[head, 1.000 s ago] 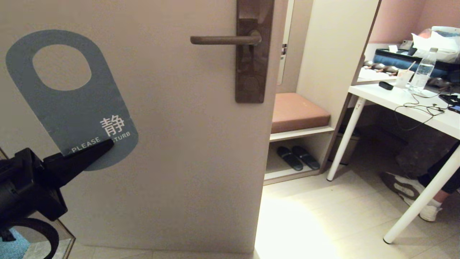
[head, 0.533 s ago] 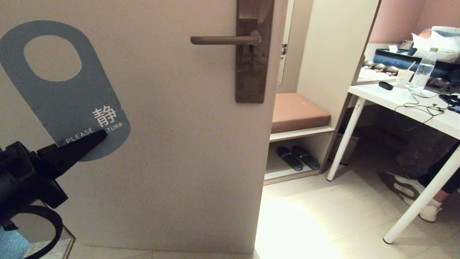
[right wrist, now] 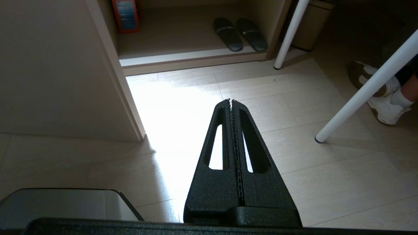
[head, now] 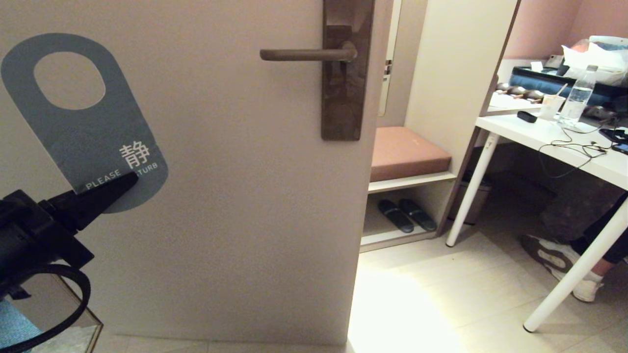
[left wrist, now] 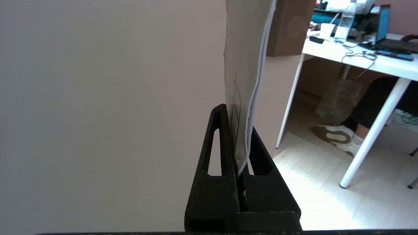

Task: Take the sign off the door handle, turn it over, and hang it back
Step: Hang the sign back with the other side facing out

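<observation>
The sign (head: pixel 93 142) is off the door handle and held in the air at the far left of the head view, blue "PLEASE … DISTURB" side toward me, oval hole uppermost, tilted left. My left gripper (head: pixel 128 182) is shut on its lower edge; the left wrist view shows the card edge-on (left wrist: pixel 243 98) between the black fingers (left wrist: pixel 222 130). The door handle (head: pixel 304 54), a dark brown lever on a tall brown backplate (head: pixel 343 93), is bare, far right of the sign. My right gripper (right wrist: pixel 231 101) is shut and empty, low over the floor, out of the head view.
The beige door (head: pixel 235 196) fills the left half. Past its edge stand a bench cushion (head: pixel 407 152), slippers (head: pixel 406 214) on a low shelf, and a white desk (head: pixel 579 152) with a bottle; a person's shoe (head: pixel 554 255) is under it.
My left gripper has carried the sign left and slightly up, further from the handle. The right arm has not visibly moved.
</observation>
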